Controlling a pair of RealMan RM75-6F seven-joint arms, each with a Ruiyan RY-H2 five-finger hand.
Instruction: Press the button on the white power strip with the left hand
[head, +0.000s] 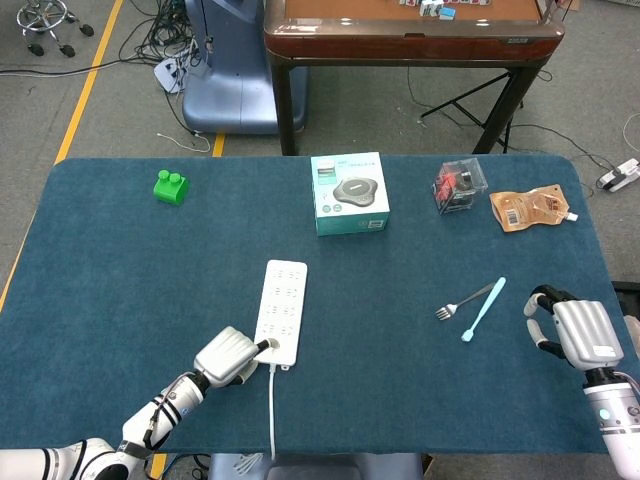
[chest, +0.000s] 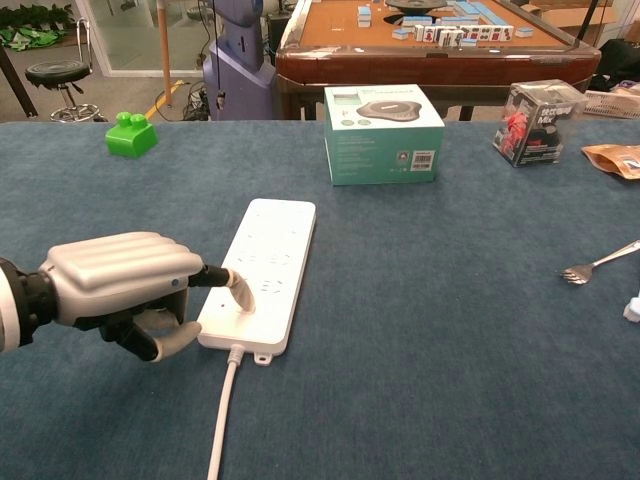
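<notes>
The white power strip (head: 283, 308) lies lengthwise on the blue table, its cable (head: 272, 410) running off the near edge. My left hand (head: 228, 357) is at the strip's near left corner. One finger points out and the others are curled in. In the chest view that fingertip (chest: 240, 292) touches the top of the power strip (chest: 272, 262) at its near end, and my left hand (chest: 118, 288) hovers just left of it. The button itself is hidden under the finger. My right hand (head: 572, 334) rests at the table's right edge, holding nothing, with its fingers loosely bent.
A teal box (head: 349, 193) stands beyond the strip. A green block (head: 171, 186) sits far left. A clear case (head: 459, 187) and a brown pouch (head: 530, 209) lie far right. A fork (head: 462, 300) and a light blue utensil (head: 483, 309) lie near my right hand.
</notes>
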